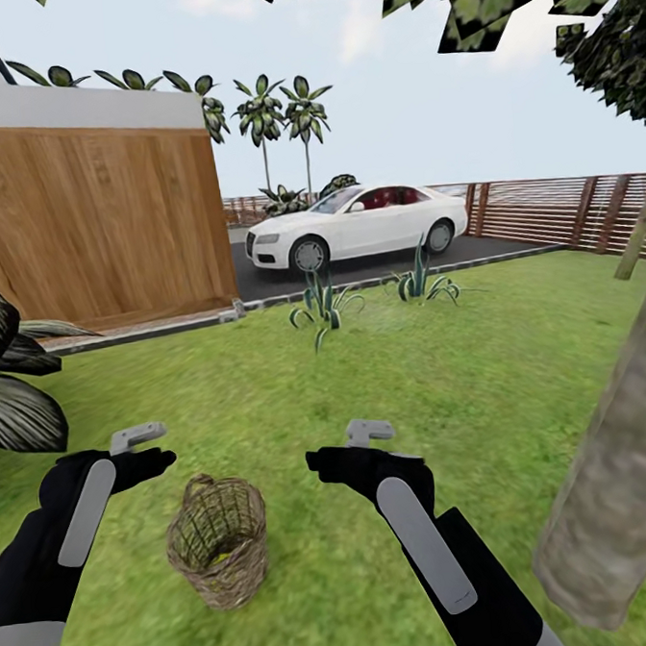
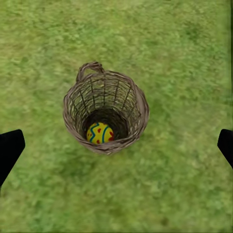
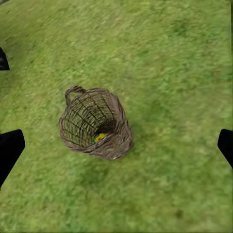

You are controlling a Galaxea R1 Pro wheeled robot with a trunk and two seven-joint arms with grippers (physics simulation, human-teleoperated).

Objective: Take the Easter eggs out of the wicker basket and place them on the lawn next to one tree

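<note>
The wicker basket (image 1: 202, 555) stands on the lawn (image 1: 413, 374) between my two arms, close in front of me. Looking down into it in the left wrist view, the basket (image 2: 141, 104) holds a yellow Easter egg (image 2: 99, 133) with blue zigzags and red marks at its bottom. In the right wrist view the same basket (image 3: 119, 141) shows a bit of egg (image 3: 100, 137). Other eggs are hidden. My left gripper (image 1: 144, 449) hovers open above and left of the basket. My right gripper (image 1: 349, 444) hovers open to its right. A thick grey-brown tree (image 1: 618, 476) trunk rises close at my right.
A dark-leaved plant (image 1: 14, 383) sits at the left edge. Two spiky plants (image 1: 324, 304) grow at the lawn's far border by the asphalt driveway with a white car (image 1: 355, 226). A wooden wall (image 1: 94, 223) stands left, a slat fence (image 1: 556, 210) far right.
</note>
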